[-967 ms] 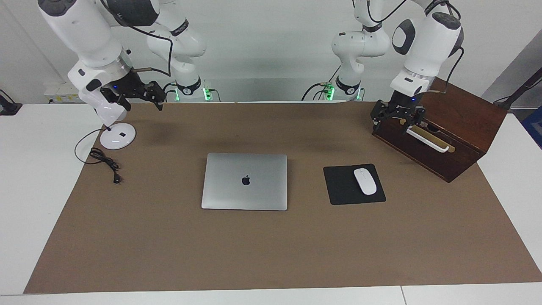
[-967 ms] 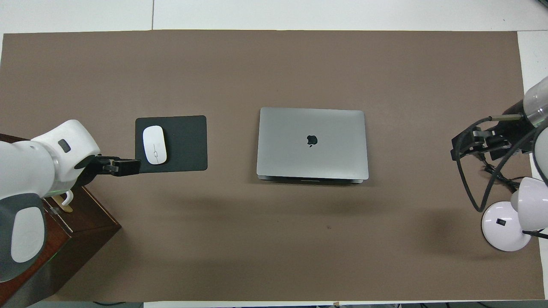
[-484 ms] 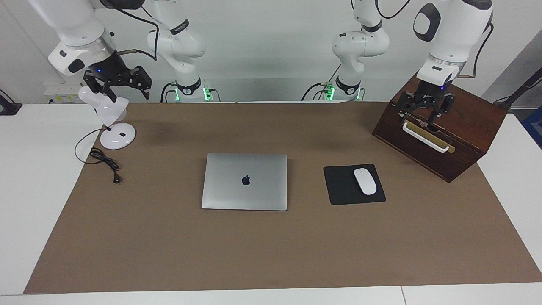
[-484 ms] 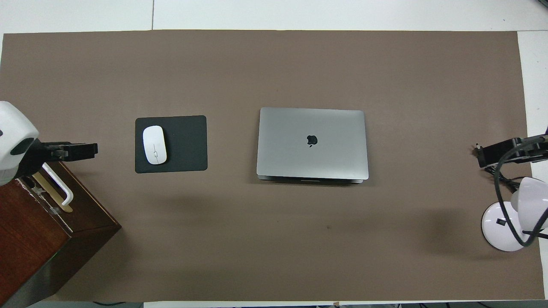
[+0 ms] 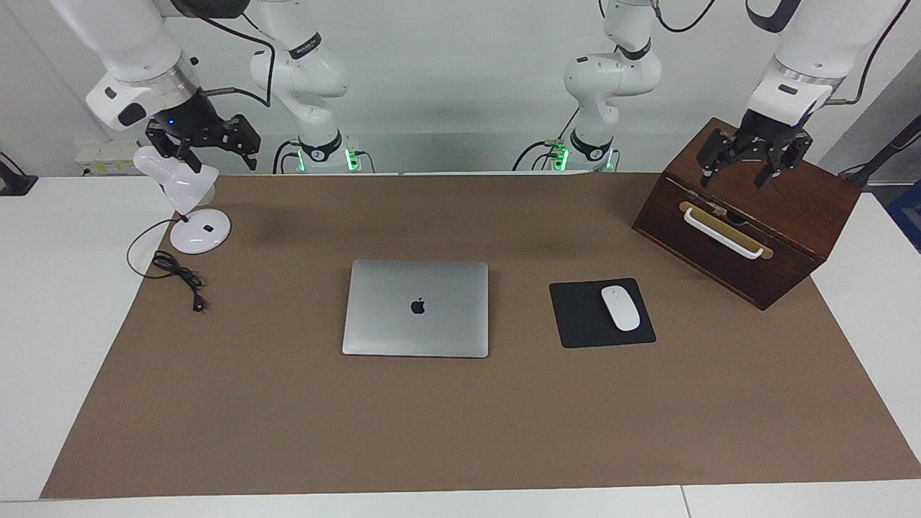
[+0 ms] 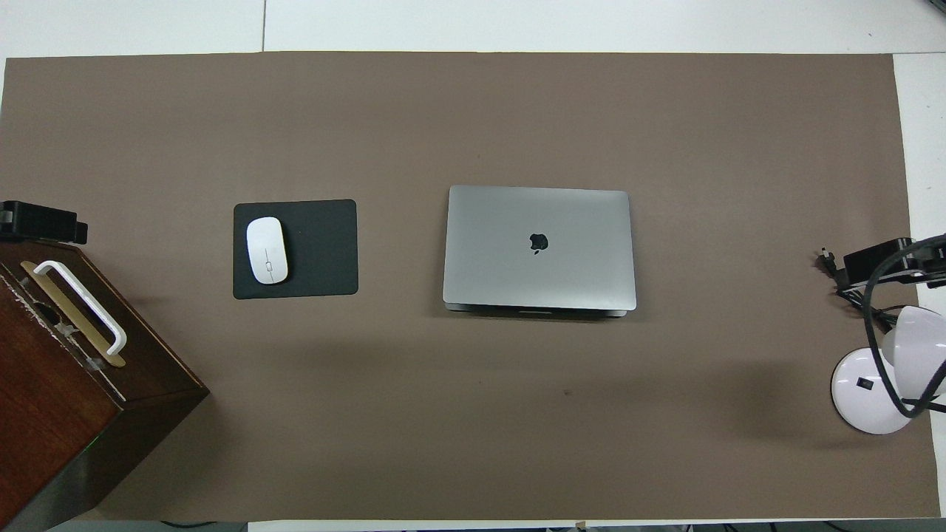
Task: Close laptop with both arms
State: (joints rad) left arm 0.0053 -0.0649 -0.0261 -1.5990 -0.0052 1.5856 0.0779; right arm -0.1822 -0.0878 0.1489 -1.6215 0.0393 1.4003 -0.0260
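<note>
Laptop [image 5: 416, 308] lies mid-table with its lid down (task apparently complete), beside the mouse pad [image 5: 601, 313]; left gripper [image 5: 753, 160] hangs spread above the wooden box [image 5: 799, 208], right gripper [image 5: 205, 140] spread over the lamp [image 5: 188, 205], leaving only parking.

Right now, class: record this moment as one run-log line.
laptop: lid shut, flat on mat | left hand: open, over wooden box | right hand: open, over desk lamp | neither touches laptop

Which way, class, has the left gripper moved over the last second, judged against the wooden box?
Yes. The left gripper has risen from in front of the wooden box, at its white handle, to over its top.
</note>
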